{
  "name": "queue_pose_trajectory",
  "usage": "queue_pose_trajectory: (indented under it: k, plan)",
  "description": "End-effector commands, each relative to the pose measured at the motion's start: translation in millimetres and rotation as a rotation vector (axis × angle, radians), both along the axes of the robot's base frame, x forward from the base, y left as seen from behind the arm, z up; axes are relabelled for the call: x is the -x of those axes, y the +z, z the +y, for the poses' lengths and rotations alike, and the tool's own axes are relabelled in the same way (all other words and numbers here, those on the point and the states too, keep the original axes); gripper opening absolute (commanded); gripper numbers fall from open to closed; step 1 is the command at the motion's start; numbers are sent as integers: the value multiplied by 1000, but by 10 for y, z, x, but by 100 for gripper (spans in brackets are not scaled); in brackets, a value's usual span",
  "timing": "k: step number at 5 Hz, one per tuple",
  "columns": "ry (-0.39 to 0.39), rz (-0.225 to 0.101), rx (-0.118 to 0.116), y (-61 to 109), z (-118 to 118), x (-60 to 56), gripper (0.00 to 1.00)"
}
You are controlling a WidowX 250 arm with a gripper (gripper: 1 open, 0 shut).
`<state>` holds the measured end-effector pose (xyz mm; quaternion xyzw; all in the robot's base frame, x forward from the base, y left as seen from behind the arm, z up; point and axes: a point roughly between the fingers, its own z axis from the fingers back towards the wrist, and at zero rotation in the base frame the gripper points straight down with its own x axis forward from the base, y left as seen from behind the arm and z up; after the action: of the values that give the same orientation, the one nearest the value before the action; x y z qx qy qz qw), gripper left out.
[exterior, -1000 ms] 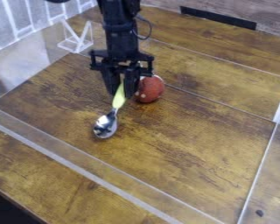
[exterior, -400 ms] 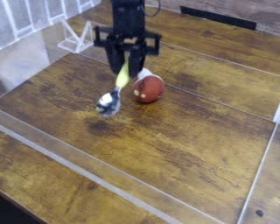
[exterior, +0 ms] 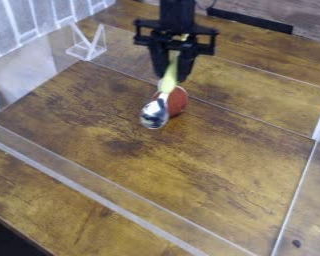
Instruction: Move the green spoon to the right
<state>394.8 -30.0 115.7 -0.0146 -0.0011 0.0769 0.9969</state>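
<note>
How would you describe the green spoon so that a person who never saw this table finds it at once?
Look at the wooden table and find the black gripper above its middle. The spoon hangs from it, shiny bowl down, in front of a red-brown ball. Only it has a yellow-green handle and a silver bowl.

One green spoon [exterior: 159, 95], one red-brown rounded object [exterior: 178, 100], one gripper [exterior: 175, 62], one wooden table [exterior: 216, 170], one clear low barrier [exterior: 69, 180].
</note>
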Motion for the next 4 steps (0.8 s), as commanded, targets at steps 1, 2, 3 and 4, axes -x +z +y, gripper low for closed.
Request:
queue_pose_trajectory:
  k: [1,2,3,4]
  plan:
    - [-57,-97,3,344,-278,-5,0]
    - [-105,-91,-9,294,-425,-6,0]
    - [-148,-84,-20,231,-539,8,0]
    - [-143,-74,-33,182,-608,-12,0]
